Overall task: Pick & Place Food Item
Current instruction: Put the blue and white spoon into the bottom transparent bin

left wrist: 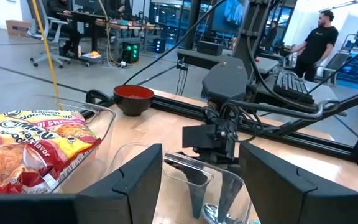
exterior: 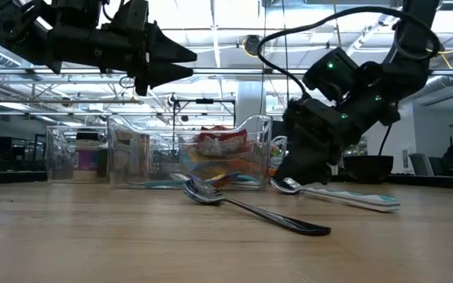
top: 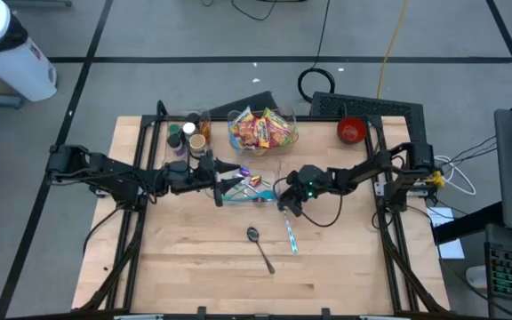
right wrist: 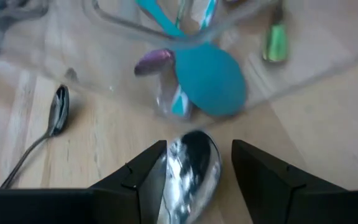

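hovering above the clear utensil tray point(top: 238, 197), the left gripper point(top: 225, 184) holds its fingers apart, gripping nothing. at its three o'clock, the right gripper point(top: 284, 204) straddles the bowl of a teal-handled spoon point(top: 290, 235), fingers parted around it; snack bags point(top: 260, 130) sit at twelve o'clock.

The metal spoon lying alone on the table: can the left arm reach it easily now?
Probably yes. The metal spoon lies on bare wood, nothing covering it. The left gripper hovers open above the clear container, so it must first move past it.
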